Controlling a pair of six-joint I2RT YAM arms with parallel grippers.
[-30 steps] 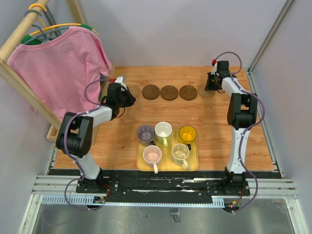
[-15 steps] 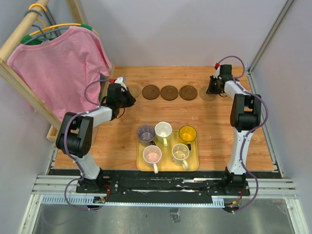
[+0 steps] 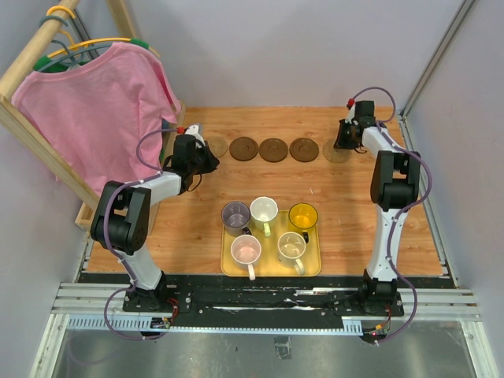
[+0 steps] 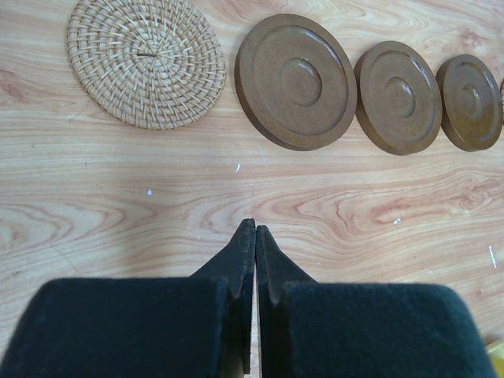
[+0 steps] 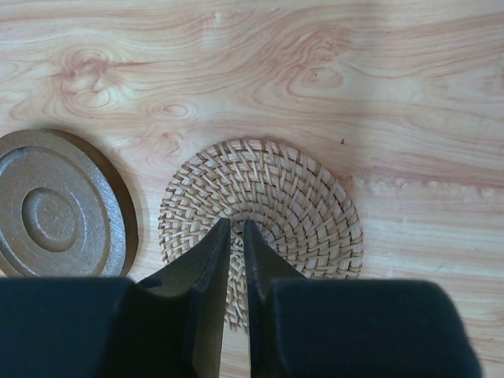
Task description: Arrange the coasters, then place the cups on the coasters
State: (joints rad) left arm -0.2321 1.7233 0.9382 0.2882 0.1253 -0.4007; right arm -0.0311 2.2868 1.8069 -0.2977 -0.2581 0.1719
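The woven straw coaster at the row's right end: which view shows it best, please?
The right wrist view: the woven straw coaster is large, weave clear. The top external view shows it small, partly behind the right arm. The left wrist view shows at most its edge.

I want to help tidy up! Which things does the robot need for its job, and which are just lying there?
For the job:
woven coasters
brown coasters
five cups

Just there:
yellow tray under the cups
pink shirt
wooden rack
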